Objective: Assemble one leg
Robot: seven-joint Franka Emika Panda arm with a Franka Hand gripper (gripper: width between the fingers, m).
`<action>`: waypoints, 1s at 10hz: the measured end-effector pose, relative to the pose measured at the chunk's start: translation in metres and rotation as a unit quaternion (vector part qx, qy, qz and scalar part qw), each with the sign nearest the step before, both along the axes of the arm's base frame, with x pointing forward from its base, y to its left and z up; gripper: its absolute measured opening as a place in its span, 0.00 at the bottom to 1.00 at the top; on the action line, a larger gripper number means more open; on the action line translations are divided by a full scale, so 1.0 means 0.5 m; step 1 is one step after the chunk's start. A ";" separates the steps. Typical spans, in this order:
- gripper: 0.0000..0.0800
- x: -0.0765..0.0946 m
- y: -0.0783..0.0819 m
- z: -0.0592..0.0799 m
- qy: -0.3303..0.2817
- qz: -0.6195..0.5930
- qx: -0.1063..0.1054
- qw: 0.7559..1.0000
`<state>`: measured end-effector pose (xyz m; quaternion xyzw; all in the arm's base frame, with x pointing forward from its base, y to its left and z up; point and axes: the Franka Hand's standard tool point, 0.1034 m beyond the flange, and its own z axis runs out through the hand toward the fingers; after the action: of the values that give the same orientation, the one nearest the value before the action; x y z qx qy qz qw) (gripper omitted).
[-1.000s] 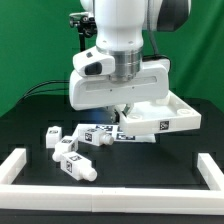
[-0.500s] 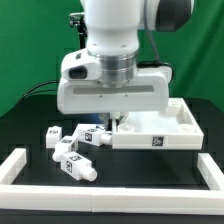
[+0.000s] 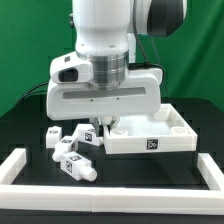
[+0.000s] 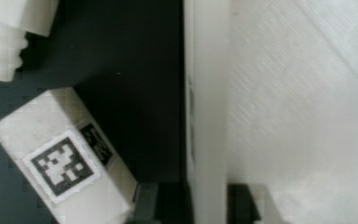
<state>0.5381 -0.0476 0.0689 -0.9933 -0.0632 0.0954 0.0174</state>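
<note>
Several white legs with black-and-white tags lie in a cluster on the black table, at the exterior view's left: one leg (image 3: pixel 60 136), a second leg, a third leg (image 3: pixel 91 137) and a fourth leg (image 3: pixel 76 164). The large white tabletop (image 3: pixel 150 143) with its raised rim sits just right of them. My gripper (image 3: pixel 111 124) is under the big white hand, at the tabletop's left rim. In the wrist view the gripper (image 4: pixel 197 205) is shut on that rim (image 4: pixel 197 120), one dark finger (image 4: pixel 160 204) on each side. A tagged leg (image 4: pixel 60 165) lies close beside the rim.
A white raised border runs along the table's front, with corners at the exterior view's left (image 3: pixel 18 165) and right (image 3: pixel 208 172). A green backdrop stands behind. The arm's body hides the table behind the tabletop.
The arm has moved toward the exterior view's left and front, and the tabletop has come with it, turning squarer to the camera and ending closer to the legs.
</note>
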 end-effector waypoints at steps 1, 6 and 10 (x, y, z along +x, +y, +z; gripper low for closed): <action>0.07 0.002 -0.003 -0.015 0.006 -0.024 -0.007 1.000; 0.07 0.106 0.017 -0.078 -0.005 -0.046 -0.026 0.999; 0.07 0.111 0.037 -0.102 -0.019 -0.064 -0.028 0.997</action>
<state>0.5938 -0.0294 0.0176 -0.9970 0.0025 0.0770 -0.0061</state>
